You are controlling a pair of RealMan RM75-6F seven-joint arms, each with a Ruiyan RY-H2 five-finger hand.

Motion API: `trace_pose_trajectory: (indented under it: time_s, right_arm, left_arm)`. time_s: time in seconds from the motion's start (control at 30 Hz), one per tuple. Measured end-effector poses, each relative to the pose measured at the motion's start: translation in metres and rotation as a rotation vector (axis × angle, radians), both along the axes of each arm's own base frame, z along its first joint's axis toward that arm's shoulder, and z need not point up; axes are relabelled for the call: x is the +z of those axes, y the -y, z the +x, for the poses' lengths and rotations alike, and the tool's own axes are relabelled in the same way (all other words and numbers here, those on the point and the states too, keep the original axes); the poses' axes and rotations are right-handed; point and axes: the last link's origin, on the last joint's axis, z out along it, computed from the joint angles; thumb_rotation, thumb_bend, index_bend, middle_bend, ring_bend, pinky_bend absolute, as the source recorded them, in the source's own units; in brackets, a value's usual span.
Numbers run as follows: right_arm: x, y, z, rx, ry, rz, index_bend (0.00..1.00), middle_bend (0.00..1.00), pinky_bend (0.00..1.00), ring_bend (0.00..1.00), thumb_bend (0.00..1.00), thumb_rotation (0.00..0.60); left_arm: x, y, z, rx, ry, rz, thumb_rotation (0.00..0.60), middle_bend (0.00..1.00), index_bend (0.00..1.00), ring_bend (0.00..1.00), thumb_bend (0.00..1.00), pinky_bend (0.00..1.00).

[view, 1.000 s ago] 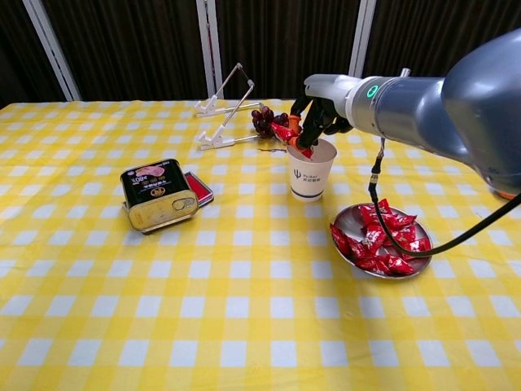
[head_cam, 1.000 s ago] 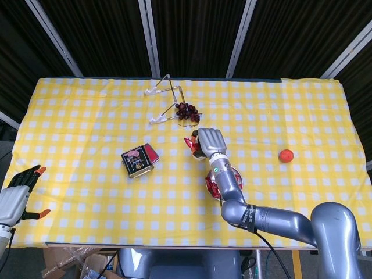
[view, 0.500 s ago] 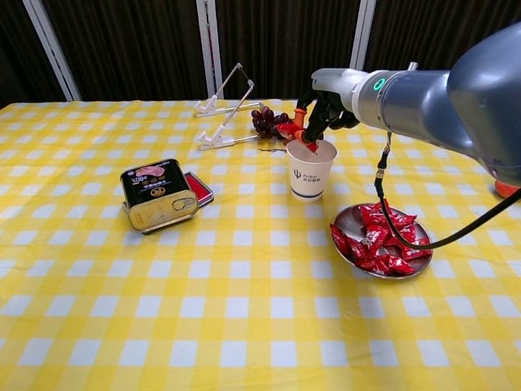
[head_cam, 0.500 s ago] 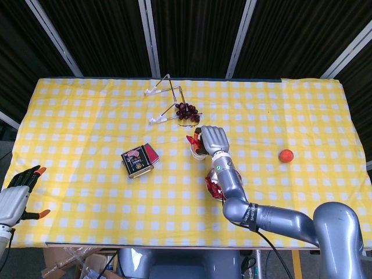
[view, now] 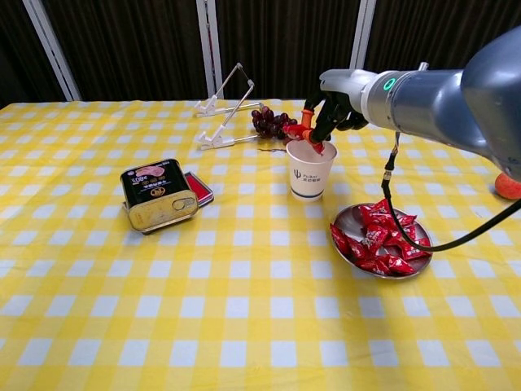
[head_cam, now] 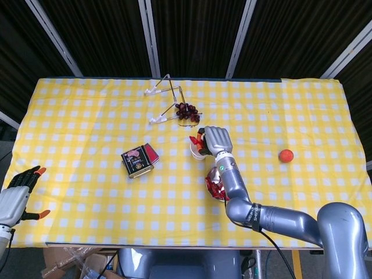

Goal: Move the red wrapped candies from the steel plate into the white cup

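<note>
tin can (view: 158, 195), grapes (view: 269, 122), wire stand (view: 225, 110), orange ball (head_cam: 285, 155)

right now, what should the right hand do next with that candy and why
Probably open its fingers and let go. The right hand holds a red wrapped candy right at the rim of the white cup, so a release should drop it in. More candies wait on the steel plate.

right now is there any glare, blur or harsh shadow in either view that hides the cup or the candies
Head view: light is even, shadows soft, but the right hand covers most of the white cup. Chest view: sharp, with the cup plain, mild shine on the steel plate rim, and the candies clearly readable.
</note>
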Motion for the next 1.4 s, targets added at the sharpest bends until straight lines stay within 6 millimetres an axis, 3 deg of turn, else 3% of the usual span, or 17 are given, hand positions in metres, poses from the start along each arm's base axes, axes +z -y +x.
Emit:
trace_pose_trajectory:
  time_s: [0.37,0.83,1.4]
  right_arm:
    - [-0.002,-0.003,-0.006,-0.012,-0.006,0.012,0.53,0.75,1.00,0.91,0.52,0.600]
    - [-0.002,-0.007,-0.012,-0.016,-0.026,0.031,0.34,0.74,1.00,0.91,0.52,0.600]
    - [0.006,-0.010,0.003,0.022,0.039,-0.015,0.25,0.65,0.97,0.83,0.46,0.600]
  left_arm:
    - [0.000,0.001,0.000,0.004,0.004,-0.001,0.600,0.00,0.00,0.00,0.05,0.00]
    - [0.000,0.001,0.000,0.007,0.007,-0.002,0.600,0.00,0.00,0.00,0.05,0.00]
    - [0.001,0.001,0.000,0.006,0.011,-0.001,0.600,0.00,0.00,0.00,0.05,0.00]
